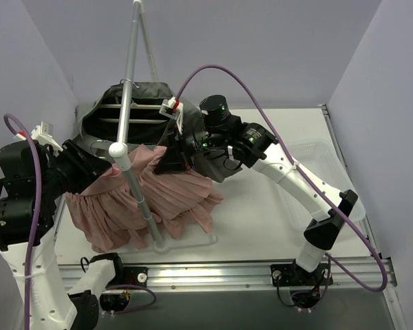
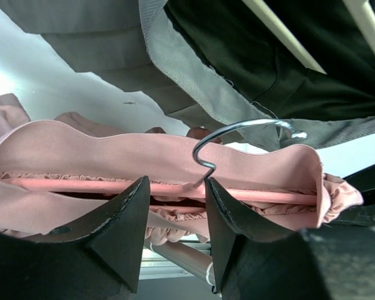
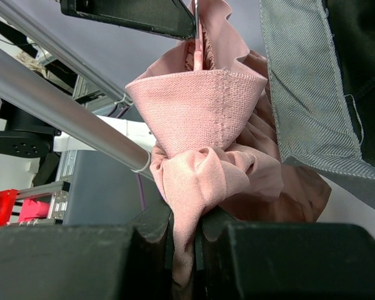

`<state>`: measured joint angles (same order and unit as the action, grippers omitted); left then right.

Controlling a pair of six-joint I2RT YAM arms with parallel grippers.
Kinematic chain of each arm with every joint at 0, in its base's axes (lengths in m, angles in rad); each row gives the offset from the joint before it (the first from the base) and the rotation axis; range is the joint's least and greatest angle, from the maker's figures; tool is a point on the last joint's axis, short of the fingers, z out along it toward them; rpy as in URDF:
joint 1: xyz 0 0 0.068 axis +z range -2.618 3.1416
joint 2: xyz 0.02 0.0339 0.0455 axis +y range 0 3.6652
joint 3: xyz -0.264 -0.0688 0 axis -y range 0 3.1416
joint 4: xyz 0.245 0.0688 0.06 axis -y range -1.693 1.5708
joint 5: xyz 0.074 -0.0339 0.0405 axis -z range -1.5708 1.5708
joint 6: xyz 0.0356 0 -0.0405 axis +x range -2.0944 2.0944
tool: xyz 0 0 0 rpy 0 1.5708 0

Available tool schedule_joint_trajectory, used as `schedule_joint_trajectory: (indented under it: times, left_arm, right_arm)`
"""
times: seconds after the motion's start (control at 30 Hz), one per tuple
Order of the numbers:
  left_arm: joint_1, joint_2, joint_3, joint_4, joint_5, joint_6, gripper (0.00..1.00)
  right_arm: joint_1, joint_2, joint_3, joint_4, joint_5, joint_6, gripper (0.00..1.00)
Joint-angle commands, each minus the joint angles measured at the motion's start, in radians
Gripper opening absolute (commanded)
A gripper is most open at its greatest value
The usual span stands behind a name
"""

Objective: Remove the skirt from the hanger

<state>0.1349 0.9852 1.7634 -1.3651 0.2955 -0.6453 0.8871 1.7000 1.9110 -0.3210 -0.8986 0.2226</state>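
My right pincer is pressed together on a bunched fold of the pink skirt, just below one end of its waistband. The cloth is squeezed flat between the two pads. My left pincer is spread, with one finger on each side of the foot of the hanger's wire hook. From my left wrist I cannot quite tell whether those fingers touch the pink hanger bar or only flank it.

The skirt hangs from the rack rail over the white table. It sits beside a grey garment on the same rail, and its tiered ruffles spill down around the rack's foot.

I judge it light, limp and thin. It will not hold any shape, and it will stretch and trail rather than slide off as one piece. The waistband looks elasticated and is drawn taut over the bar ends, so it should grip there until it is pulled past a tip.

The best hold is the waistband edge close to a bar end, where the fabric is doubled and stitched. A loose ruffle would only give me slack. The hanger is stiff and needs bracing near the hook while the band is peeled away, or it may swing or unhook.
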Motion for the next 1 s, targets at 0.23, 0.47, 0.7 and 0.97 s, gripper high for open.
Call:
schedule_joint_trajectory:
  times: [0.23, 0.47, 0.7, 0.97]
  left_arm:
    - [0.006, -0.025, -0.036, 0.083, 0.054, -0.010, 0.50]
    - [0.005, 0.012, -0.012, 0.097, 0.031, 0.038, 0.54]
    - [-0.006, 0.000, -0.038, 0.126, 0.059, 0.021, 0.35]
    - [-0.012, -0.010, -0.065, 0.126, 0.073, 0.032, 0.40]
  right_arm:
    - [0.035, 0.012, 0.054, 0.068, -0.089, 0.000, 0.00]
    - [0.062, 0.039, 0.102, 0.054, -0.091, 0.006, 0.00]
    - [0.061, 0.043, 0.103, 0.048, -0.048, 0.000, 0.00]
    - [0.061, 0.066, 0.112, 0.097, -0.051, 0.040, 0.00]
